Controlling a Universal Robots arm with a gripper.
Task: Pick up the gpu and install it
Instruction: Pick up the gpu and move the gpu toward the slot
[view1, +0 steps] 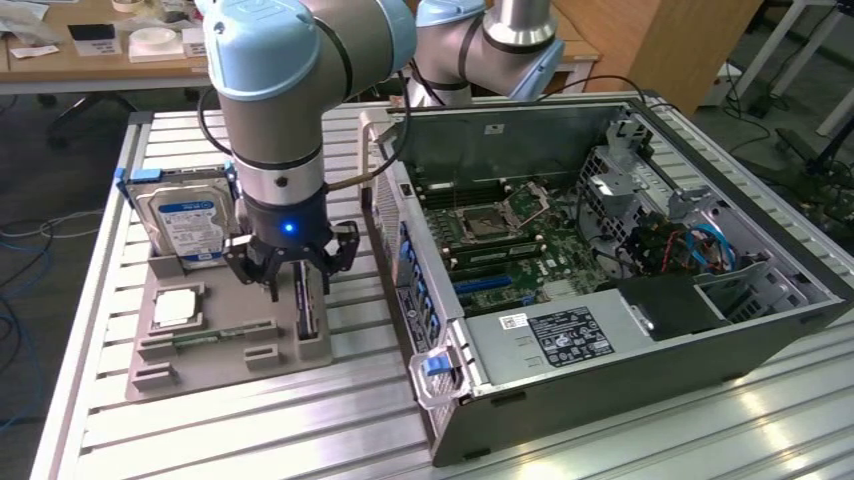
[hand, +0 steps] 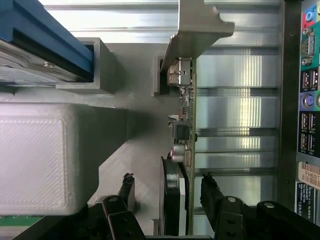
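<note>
End effector (view1: 296, 272) spread wide, its fingers (hand: 126, 189) either side of the gpu (hand: 181, 132), not touching. Gpu stands on edge in the holder (view1: 200, 365) just below.

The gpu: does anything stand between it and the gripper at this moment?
Nothing visible does. The open gripper straddles the gpu, which stands on edge in the gray holder, with one jaw on each side and only bare gaps between.
</note>
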